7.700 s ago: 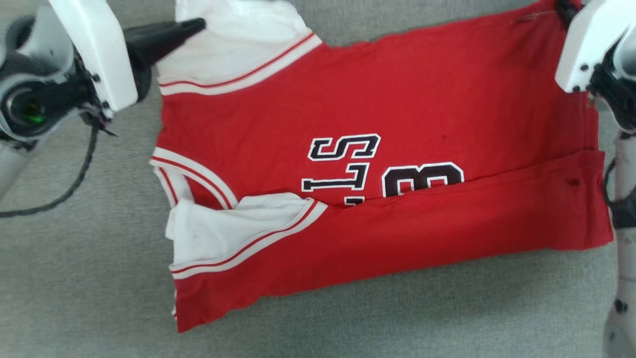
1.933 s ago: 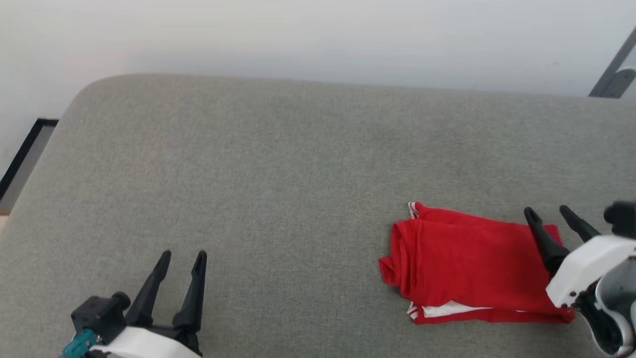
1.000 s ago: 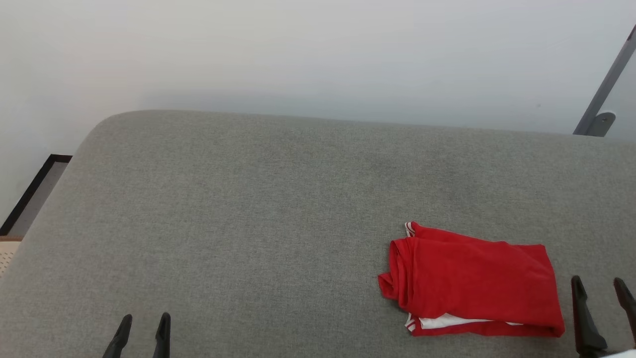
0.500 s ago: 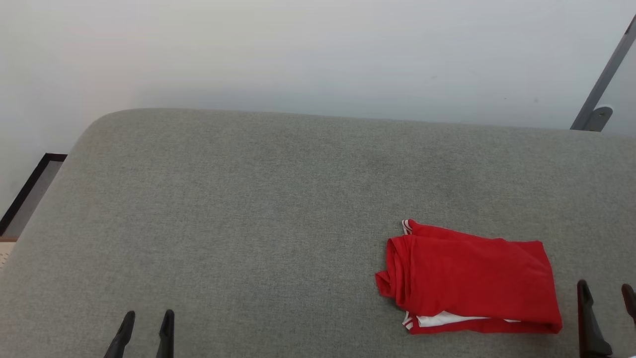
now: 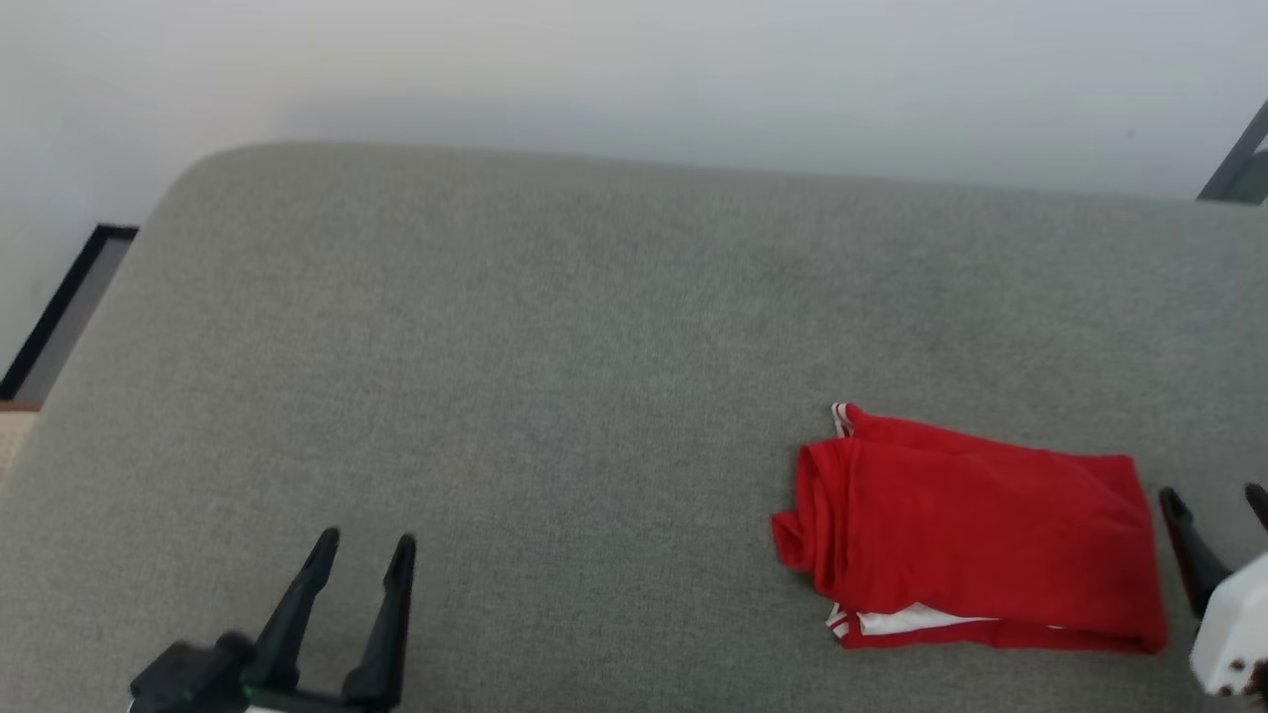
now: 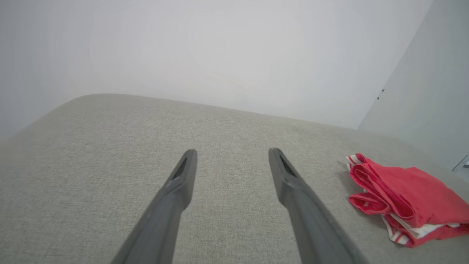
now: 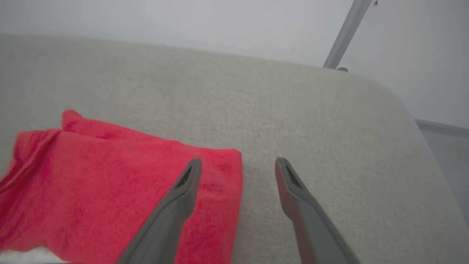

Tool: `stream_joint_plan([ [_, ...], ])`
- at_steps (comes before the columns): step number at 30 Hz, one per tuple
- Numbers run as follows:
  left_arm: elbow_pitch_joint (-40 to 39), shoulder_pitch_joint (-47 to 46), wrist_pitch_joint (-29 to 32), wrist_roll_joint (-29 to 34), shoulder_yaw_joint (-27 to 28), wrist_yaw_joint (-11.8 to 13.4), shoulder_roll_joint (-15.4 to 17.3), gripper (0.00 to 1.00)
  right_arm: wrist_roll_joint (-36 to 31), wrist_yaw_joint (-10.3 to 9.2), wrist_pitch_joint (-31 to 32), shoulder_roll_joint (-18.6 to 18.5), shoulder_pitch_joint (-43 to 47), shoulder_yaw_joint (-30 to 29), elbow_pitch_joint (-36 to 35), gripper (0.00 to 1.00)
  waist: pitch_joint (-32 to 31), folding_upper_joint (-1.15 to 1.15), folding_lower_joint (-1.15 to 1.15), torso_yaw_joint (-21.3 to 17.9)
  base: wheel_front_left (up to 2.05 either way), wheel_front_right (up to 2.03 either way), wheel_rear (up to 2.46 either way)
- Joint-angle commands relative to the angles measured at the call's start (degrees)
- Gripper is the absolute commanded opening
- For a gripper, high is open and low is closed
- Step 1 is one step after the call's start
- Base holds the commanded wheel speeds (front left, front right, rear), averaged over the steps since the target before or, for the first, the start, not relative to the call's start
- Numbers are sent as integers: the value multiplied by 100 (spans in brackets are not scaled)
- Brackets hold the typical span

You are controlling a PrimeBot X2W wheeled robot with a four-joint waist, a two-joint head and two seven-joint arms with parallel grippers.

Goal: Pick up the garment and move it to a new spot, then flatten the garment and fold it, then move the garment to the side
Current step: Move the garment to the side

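The garment (image 5: 976, 540) lies folded into a compact red bundle on the grey cushion (image 5: 555, 376), toward my right side. A strip of white with red-striped trim peeks out along its near edge. My right gripper (image 5: 1215, 493) hovers just beside the bundle's right end, fingers spread wide and holding nothing. In the right wrist view one finger overlaps the edge of the red cloth while the other stands over bare grey fabric — I cannot tell whether either touches. My left gripper (image 5: 366, 540) hangs well apart from the garment, over the cushion at my lower left — its fingers spread too, with nothing between them. A pale wall (image 5: 634, 69) rises behind the cushion.
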Motion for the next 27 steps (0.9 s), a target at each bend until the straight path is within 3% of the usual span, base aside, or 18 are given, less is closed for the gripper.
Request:
stream_joint_plan([
  [1, 26, -147, -28, -34, -58, 14, 30, 100, 78, -2, 305, -104, -123, -1, 79, 100, 173, 0, 0, 56, 0, 0, 0],
  [5, 115, -483, -28, -105, -259, 14, 152, 100, 348, -2, 1598, -569, -439, 177, 174, 100, 449, 0, 0, 119, 0, 0, 0],
  [11, 134, -937, -28, -241, -520, 14, 262, 100, 775, -2, 3173, -653, -808, 195, 162, 100, 913, 0, 0, 177, 0, 0, 0],
  [19, 226, -1331, -28, -339, -757, 14, 334, 100, 692, -1, 3774, -278, -920, 373, 436, 100, 1212, 0, 0, 213, 0, 0, 0],
  [20, 236, -1353, -28, -338, -764, 14, 346, 100, 682, 1, 3772, -230, -923, 408, 465, 80, 1223, 0, 0, 200, 0, 0, 0],
  [21, 249, -1392, -29, -346, -771, 14, 372, 100, 629, 0, 3674, -148, -951, 396, 520, 33, 1226, 0, 0, 153, 0, 0, 0],
  [22, 260, -1396, -29, -347, -754, 14, 386, 100, 629, 0, 3624, -114, -994, 362, 547, 0, 1222, 0, 0, 115, 0, 0, 0],
  [27, 235, -1465, -29, -307, -694, 14, 470, 100, 627, -10, 3207, -47, -1176, 112, 526, 0, 1248, 0, 0, -152, 0, 0, 0],
])
